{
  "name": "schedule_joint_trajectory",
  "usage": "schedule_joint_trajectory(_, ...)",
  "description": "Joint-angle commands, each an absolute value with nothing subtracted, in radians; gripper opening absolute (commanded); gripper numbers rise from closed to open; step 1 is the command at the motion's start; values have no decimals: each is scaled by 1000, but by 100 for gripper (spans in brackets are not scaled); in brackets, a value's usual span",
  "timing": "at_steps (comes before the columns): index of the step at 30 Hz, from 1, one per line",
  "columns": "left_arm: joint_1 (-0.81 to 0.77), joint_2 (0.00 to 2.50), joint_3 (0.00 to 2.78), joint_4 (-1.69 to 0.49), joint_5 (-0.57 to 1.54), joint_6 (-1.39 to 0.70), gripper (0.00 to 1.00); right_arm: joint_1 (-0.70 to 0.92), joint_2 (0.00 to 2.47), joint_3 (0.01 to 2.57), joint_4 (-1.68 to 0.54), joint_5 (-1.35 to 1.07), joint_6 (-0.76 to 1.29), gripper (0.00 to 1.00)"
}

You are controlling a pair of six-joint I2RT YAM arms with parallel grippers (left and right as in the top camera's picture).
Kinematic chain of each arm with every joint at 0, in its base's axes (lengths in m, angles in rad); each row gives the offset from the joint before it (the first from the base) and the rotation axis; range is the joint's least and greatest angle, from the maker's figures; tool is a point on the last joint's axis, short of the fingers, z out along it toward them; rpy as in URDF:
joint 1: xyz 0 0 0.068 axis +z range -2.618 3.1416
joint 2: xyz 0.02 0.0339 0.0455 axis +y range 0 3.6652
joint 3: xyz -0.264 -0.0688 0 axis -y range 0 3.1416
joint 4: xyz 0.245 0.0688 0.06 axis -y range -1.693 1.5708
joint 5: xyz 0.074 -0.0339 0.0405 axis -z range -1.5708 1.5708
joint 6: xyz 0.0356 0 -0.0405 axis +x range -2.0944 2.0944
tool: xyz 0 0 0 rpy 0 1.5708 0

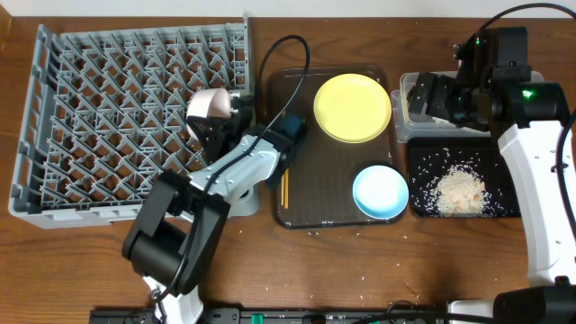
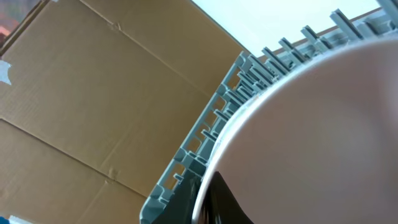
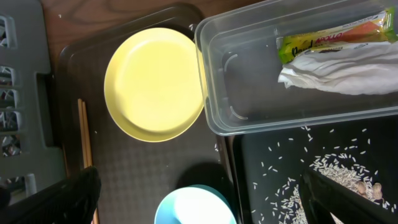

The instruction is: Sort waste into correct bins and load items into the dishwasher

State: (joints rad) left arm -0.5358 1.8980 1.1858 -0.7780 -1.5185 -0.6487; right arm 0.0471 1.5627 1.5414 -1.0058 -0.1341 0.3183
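Observation:
My left gripper (image 1: 219, 120) is shut on a white bowl (image 1: 209, 104), held tilted over the right edge of the grey dishwasher rack (image 1: 108, 117). In the left wrist view the bowl (image 2: 323, 137) fills the right side, with a dark finger (image 2: 227, 202) against its rim. My right gripper (image 1: 423, 95) hangs open and holds nothing, above the clear tub (image 3: 249, 74). The tub holds a yellow-green wrapper (image 3: 336, 36) and a white napkin (image 3: 342, 73). Rice scraps (image 1: 459, 191) lie in the black tray (image 1: 421, 211). The yellow plate (image 1: 352, 107), blue bowl (image 1: 380, 192) and chopsticks (image 1: 284, 189) rest on the brown tray.
The dark brown serving tray (image 1: 310, 211) sits between the rack and the bins. A black cable (image 1: 286, 45) loops over its left edge. A few rice grains (image 1: 360, 297) are scattered on the wooden table in front. A cardboard wall (image 2: 93, 112) stands behind the rack.

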Motion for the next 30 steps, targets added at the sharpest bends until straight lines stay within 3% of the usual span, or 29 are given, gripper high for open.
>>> schedule_joint_trajectory(1,-522,1825,1182,-783,-1571,-614,7,46,1569,1534,-1007,-128,313,99)
schedule_joint_trajectory(12,-467,1863,1182,-780,-1509,-637,7,47,1569,1534,-1007,-128,313,99)
schedule_joint_trajectory(30,-509,1869,1182,-781,-1379,-637,7,46,1569,1534,-1007,-128,313,99)
